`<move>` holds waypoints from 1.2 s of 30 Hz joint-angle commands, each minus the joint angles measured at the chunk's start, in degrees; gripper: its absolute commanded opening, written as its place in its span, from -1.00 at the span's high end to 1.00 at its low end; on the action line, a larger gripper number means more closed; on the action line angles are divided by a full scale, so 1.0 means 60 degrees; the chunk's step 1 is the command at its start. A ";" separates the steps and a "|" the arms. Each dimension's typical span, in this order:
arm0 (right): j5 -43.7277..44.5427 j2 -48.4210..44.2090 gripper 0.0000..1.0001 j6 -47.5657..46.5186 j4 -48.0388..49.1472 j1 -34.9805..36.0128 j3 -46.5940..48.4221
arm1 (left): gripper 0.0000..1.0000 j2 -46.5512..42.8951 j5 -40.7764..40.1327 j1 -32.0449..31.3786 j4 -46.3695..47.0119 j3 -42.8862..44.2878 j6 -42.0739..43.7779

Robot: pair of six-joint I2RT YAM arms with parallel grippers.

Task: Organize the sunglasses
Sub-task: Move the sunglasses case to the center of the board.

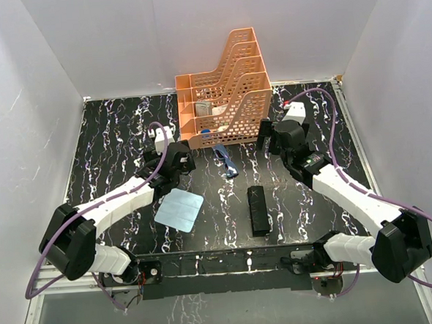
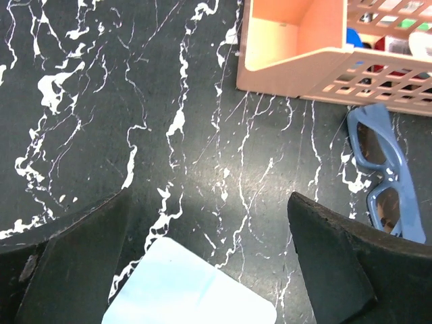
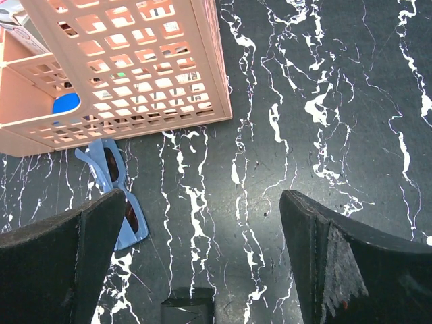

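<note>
The sunglasses (image 1: 225,162) are lying folded on the black table (image 1: 112,139), just in front of the orange rack (image 1: 223,95); nothing is holding them; the left gripper (image 2: 209,229) is hanging in front of the rack's left corner, fingers spread wide and holding nothing; the right gripper (image 3: 202,202) is hanging by the rack's right side, spread wide too; the blue cloth (image 1: 180,210) and black case (image 1: 258,210) are lying farther in front of the rack.

Bright, even overhead light; soft shadows; sharp focus; close dark jaws slightly blurred.
</note>
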 commanded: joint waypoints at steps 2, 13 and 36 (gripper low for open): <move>-0.0264 -0.0291 -0.97 -0.0277 0.0468 0.0050 -0.0167 | -0.97 -0.0102 -0.0241 -0.0069 0.0075 0.0202 0.0135; -0.1255 -0.0156 -0.97 -0.0681 0.0756 0.0092 -0.0250 | -0.97 -0.0300 -0.0139 -0.0070 0.0729 -0.0193 0.0863; -0.0610 -0.1105 -0.97 0.0682 0.1277 0.0337 -0.0843 | -0.97 -0.1213 -0.1162 -0.0067 0.0135 -0.0047 0.0168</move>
